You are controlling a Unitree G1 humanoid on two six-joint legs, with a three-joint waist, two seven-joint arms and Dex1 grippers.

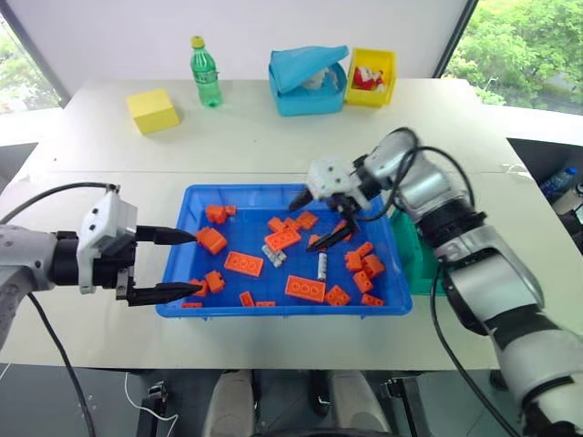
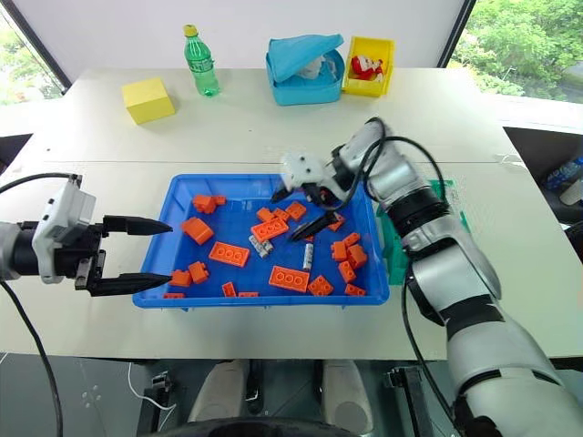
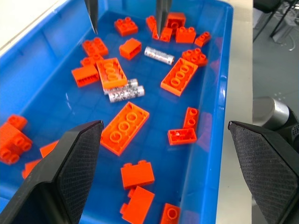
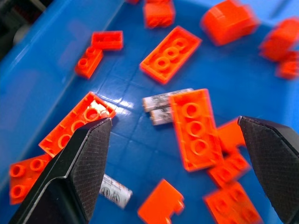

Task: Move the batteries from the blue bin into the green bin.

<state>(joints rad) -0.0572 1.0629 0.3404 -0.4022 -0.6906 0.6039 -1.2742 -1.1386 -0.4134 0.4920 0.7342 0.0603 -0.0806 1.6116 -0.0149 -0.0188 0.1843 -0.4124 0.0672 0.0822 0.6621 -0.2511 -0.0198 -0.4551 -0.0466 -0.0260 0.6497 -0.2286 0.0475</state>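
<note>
Head pair high (wrists close) over blue bin (image 1: pixel 401 305)

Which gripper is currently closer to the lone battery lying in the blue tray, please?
The right. The right gripper hangs open above the tray's middle, just over the lone battery; the left gripper sits open at the blue tray's left edge, farther off.

Right gripper (image 4: pixel 175 154) spread wide above blue bin (image 4: pixel 42 79), batteries (image 4: pixel 161 108) beside orange bricks (image 4: pixel 195 128)
</note>
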